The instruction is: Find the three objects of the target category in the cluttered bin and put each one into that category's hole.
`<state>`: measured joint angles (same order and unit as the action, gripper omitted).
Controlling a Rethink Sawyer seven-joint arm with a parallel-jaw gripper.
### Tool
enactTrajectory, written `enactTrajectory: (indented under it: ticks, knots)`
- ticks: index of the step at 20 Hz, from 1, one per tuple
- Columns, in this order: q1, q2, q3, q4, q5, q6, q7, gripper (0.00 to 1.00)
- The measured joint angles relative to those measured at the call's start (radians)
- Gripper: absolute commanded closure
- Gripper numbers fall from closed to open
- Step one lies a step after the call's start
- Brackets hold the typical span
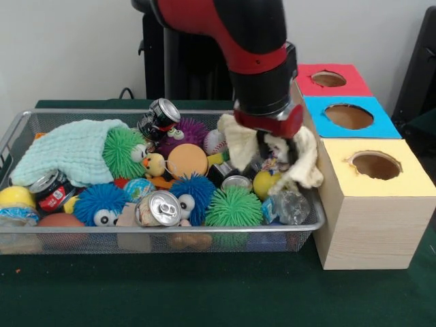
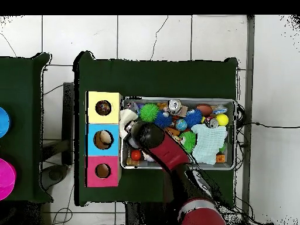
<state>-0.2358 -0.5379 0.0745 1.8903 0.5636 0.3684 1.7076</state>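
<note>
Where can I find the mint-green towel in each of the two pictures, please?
Front view: the mint-green towel lies at the left back of the wire basket.
Overhead view: the towel lies in the basket's right part, toward the lower wall.
Shared landmark: the yellow-topped box stands at the basket's opposite end.

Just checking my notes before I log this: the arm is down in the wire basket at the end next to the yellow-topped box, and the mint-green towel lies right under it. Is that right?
Not quite. The mint-green towel lies at the far end of the wire basket, away from the arm. The front view shows a cream cloth draped under the end effector, beside the yellow-topped box.
</note>
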Motion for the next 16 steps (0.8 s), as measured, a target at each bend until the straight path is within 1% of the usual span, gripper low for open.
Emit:
enactTrajectory:
  ticks: [1, 3, 8, 11, 16]
  knots:
    - [0.029, -0.015, -0.005, -0.001, -0.011, 0.033, 0.0, 0.0]
    - [0.069, -0.037, -0.027, -0.008, -0.025, 0.049, 0.0, 0.0]
    - [0.161, -0.073, -0.098, -0.027, -0.065, 0.045, 0.0, 0.0]
    - [0.198, -0.074, -0.134, -0.036, -0.085, 0.027, 0.0, 0.0]
    - [0.237, -0.07, -0.174, -0.052, -0.111, 0.01, 0.0, 0.0]
